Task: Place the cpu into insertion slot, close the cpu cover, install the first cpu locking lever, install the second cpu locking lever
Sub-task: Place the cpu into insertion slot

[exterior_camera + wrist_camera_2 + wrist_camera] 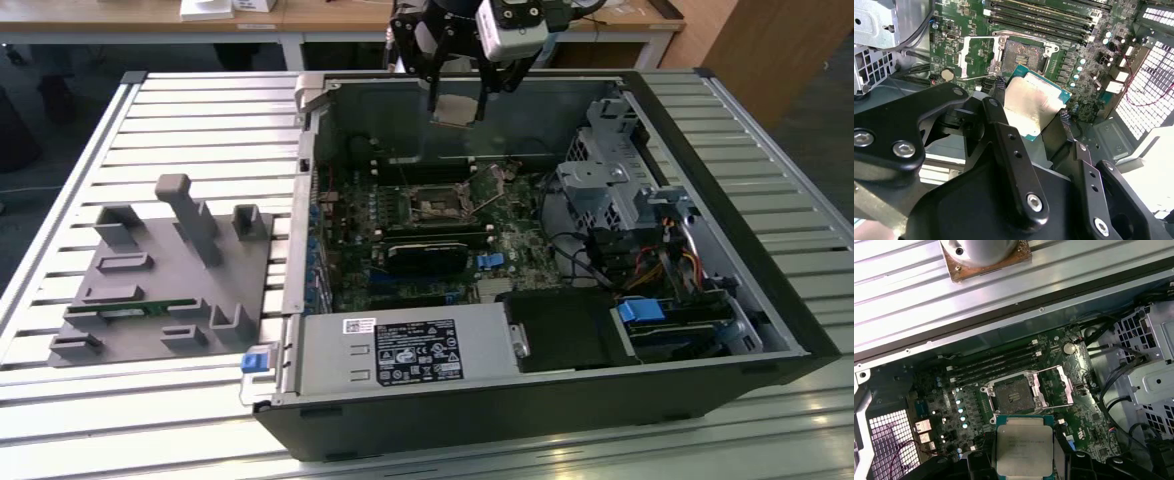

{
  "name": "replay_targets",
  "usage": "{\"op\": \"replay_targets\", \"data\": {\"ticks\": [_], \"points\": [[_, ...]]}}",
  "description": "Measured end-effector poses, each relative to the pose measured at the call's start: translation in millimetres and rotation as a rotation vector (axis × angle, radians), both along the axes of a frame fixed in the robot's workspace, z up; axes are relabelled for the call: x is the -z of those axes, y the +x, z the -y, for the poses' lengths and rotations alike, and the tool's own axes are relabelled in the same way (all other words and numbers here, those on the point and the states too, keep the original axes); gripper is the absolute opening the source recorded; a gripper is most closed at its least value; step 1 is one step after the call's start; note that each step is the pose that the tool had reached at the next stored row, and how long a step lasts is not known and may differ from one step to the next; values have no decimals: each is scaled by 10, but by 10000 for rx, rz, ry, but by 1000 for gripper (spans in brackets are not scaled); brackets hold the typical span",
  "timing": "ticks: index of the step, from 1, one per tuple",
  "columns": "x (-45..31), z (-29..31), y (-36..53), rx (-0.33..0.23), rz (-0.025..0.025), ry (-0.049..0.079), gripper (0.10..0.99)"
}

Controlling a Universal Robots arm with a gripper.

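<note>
While the gripper [461, 98] hung over the open computer case [534, 410], its 2 black fingers [1004, 135] were closed on the cpu [1031, 102]. They pinched it by 2 opposite edges, and the dull silver top showed between them in both wrist views. The chip touched nothing but the fingers and was clear of the board.

Beyond the fingertips lay the green motherboard [1079, 430]. On it, just past the held chip's far edge, the insertion slot [1014, 395] stood uncovered with its dark pin field bare. The cpu cover [1069, 388] was swung open to 1 side of the slot, and the board showed through its square window. Farther from the fingers than the slot, a row of long black memory slots [994, 365] ran side by side.

In the exterior view the gripper was up near the case's far wall, well above the slot. Outside the case, on the exterior view's left and well apart from the fingers, 1 grey fixture block [174, 270] rested on the slatted table [200, 110].
</note>
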State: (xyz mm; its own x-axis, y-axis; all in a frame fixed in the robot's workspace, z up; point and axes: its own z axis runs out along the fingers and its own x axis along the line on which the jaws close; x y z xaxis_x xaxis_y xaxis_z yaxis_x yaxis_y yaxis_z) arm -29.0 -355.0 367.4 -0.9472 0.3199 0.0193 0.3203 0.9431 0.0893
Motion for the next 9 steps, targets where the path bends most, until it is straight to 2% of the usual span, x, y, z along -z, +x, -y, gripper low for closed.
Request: {"op": "replay_targets", "data": {"ticks": [9], "points": [[0,0,-2,111,0,0,541]]}}
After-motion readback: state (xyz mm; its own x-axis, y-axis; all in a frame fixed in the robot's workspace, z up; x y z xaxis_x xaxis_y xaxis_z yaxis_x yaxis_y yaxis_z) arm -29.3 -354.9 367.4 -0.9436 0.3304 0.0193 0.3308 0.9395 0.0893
